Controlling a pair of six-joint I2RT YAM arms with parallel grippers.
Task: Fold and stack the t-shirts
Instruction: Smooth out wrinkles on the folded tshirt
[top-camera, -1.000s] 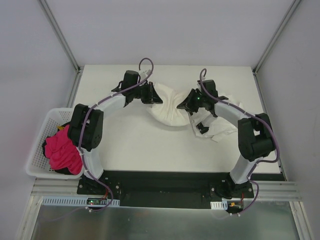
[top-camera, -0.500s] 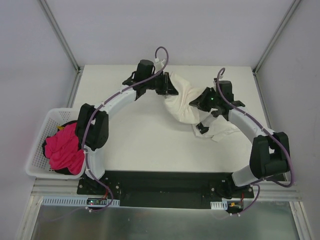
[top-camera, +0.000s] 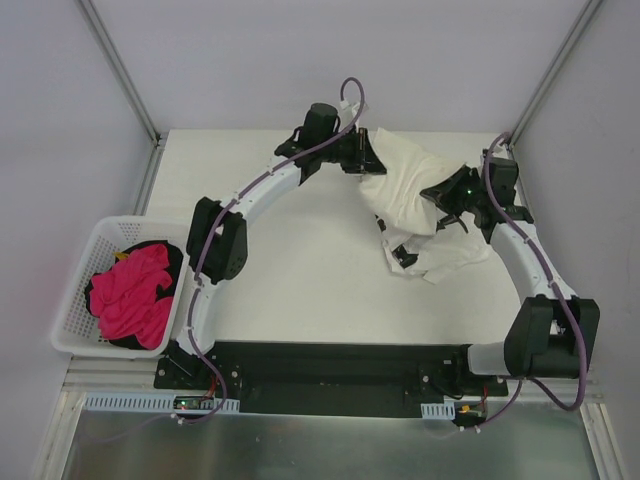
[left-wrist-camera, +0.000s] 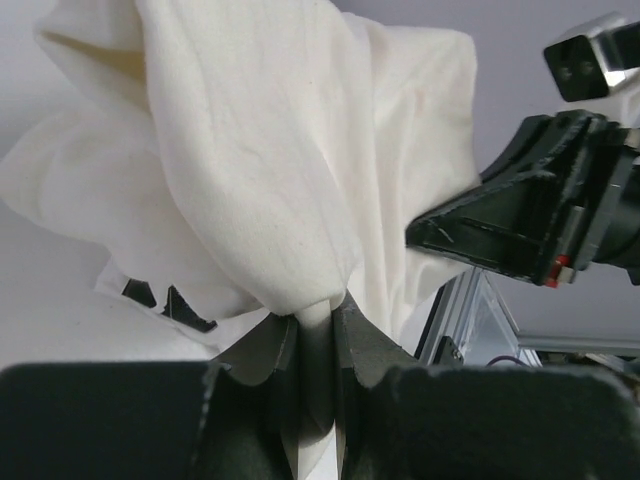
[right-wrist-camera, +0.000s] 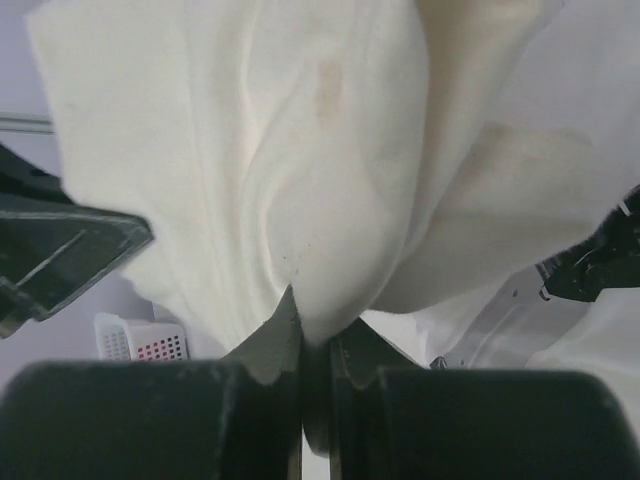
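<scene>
The plain cream-white t-shirt (top-camera: 405, 185) hangs bunched between both grippers at the back right of the table. My left gripper (top-camera: 372, 160) is shut on its left end; in the left wrist view the cloth (left-wrist-camera: 260, 180) is pinched between the fingers (left-wrist-camera: 270, 350). Shut on the shirt's right end is my right gripper (top-camera: 445, 195), with cloth (right-wrist-camera: 300, 170) squeezed between its jaws. The white t-shirt with black printed marks (top-camera: 435, 255) lies crumpled on the table, partly under the held shirt.
A white basket (top-camera: 85, 265) at the left edge holds a pink garment (top-camera: 130, 295) over something black. The white table (top-camera: 280, 260) ends at metal frame posts (top-camera: 545, 85) at the back corners. The right arm's elbow (top-camera: 550, 330) sits near the right edge.
Both grippers have carried the cream-white t-shirt to the right and toward the back. The left arm has stretched out; the shirt now overhangs the printed one.
</scene>
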